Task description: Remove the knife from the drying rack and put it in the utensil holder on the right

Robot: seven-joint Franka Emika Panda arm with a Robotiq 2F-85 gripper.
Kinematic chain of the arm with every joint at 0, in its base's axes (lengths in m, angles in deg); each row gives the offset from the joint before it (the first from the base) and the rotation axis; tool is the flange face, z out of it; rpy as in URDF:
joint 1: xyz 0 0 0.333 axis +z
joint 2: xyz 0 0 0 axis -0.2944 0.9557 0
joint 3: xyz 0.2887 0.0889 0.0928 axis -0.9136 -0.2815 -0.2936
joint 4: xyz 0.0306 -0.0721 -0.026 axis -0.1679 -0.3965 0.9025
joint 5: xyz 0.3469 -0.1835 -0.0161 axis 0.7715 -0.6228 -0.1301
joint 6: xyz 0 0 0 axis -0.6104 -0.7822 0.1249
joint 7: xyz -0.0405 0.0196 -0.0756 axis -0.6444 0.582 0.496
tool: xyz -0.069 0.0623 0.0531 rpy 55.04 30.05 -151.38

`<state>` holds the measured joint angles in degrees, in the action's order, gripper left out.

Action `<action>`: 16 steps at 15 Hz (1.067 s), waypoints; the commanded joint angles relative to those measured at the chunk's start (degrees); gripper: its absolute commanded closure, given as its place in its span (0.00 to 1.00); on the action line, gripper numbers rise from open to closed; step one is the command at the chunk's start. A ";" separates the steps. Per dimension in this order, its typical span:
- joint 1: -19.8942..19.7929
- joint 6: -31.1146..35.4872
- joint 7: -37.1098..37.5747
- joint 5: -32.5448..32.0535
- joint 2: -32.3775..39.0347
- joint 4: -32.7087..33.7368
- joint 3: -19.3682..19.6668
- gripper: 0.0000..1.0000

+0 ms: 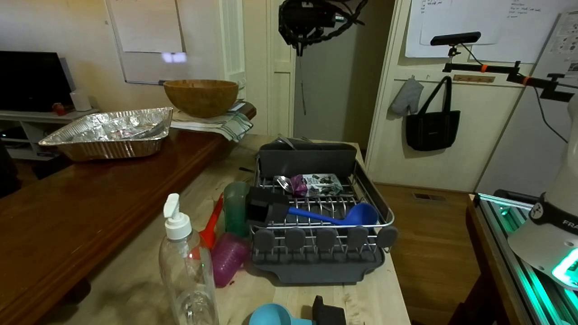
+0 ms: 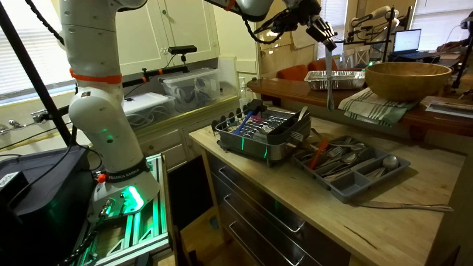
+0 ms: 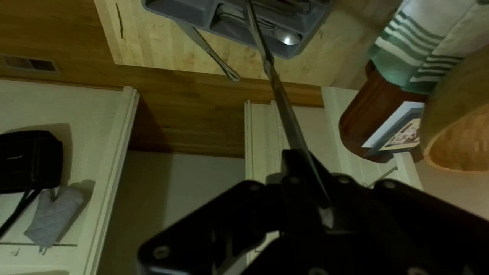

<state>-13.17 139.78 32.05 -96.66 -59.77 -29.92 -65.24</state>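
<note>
My gripper, also in an exterior view and the wrist view, is shut on a silver knife by its blade, high above the counter. The knife hangs almost upright, handle down; it also shows in the wrist view. The dark grey drying rack stands on the counter, also in an exterior view. It holds a blue ladle and a packet. The grey utensil holder lies beside it with cutlery in several compartments, partly seen in the wrist view.
Another knife lies on the counter beside the utensil holder. A wooden bowl on a striped towel and a foil tray stand on the higher brown counter. A clear pump bottle and cups stand beside the rack.
</note>
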 commanded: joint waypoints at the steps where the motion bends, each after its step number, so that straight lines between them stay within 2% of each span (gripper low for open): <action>1: -0.85 -0.10 -1.71 1.95 0.92 0.15 -0.09 0.98; 2: -1.14 -0.02 -2.48 2.59 1.60 0.18 0.13 0.93; 4: -1.09 -0.02 -2.47 2.46 1.74 0.36 0.15 0.93; 5: -0.96 -0.03 -2.46 2.45 1.58 0.44 0.07 0.98; 8: -1.12 -4.33 -1.66 2.50 5.72 4.78 0.94 0.98; 12: -2.66 -11.40 -4.51 5.58 13.75 13.42 2.26 0.98; 16: -4.06 -18.72 -8.47 11.66 21.83 23.14 3.18 0.98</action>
<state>-16.39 127.43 27.17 -89.79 -44.92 -16.70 -62.64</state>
